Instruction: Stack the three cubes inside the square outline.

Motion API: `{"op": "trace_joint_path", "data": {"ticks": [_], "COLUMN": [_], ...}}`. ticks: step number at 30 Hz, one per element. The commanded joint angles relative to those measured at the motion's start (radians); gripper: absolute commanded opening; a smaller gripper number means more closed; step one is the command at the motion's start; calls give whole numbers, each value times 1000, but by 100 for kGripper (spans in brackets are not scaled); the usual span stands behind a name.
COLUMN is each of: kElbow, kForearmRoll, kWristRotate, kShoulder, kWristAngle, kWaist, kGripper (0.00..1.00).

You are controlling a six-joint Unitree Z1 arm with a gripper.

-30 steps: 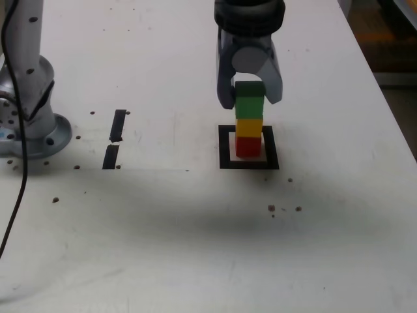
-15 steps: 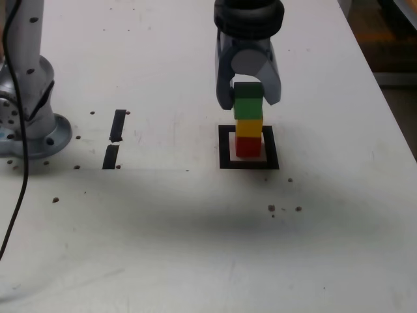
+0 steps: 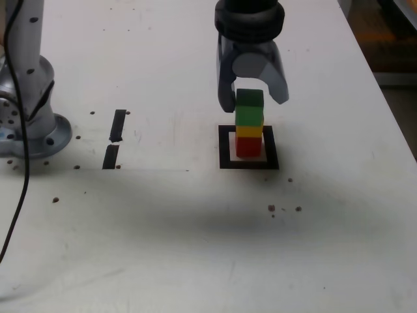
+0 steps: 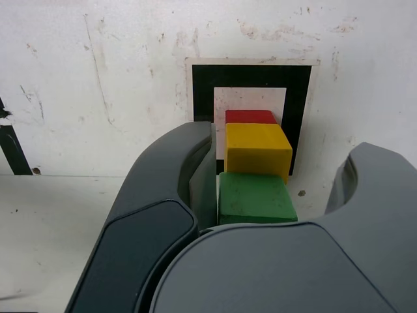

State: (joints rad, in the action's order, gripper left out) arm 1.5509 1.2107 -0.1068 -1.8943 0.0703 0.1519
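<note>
Table, white, scuffed, speckled.

My white desk is scuffed and flecked with small dark specks. Two short black tape strips lie end to end toward the exterior view's left, with a black cable beyond.

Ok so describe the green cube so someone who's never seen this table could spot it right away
On the white table, find the square outline of black tape, toward the exterior view's right of two short tape strips. A three-block stack stands inside it. The green cube is the top block, above the yellow cube and red cube, between the open end effector fingers.
</note>
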Motion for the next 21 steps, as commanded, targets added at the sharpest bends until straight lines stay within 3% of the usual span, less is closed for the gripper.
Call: {"op": "trace_joint_path", "data": {"ticks": [1,8,13,21], "kElbow": [-2,-5,-8,-131], "kForearmRoll": [-4,29,97,189], "kWristRotate": [-2,-14,-59,-155], "kShoulder": [1,18,73,224], "kWristAngle": [3,20,74,154], "kWaist": [1,1,1,-3], "kGripper": [77,90,98,100]}}
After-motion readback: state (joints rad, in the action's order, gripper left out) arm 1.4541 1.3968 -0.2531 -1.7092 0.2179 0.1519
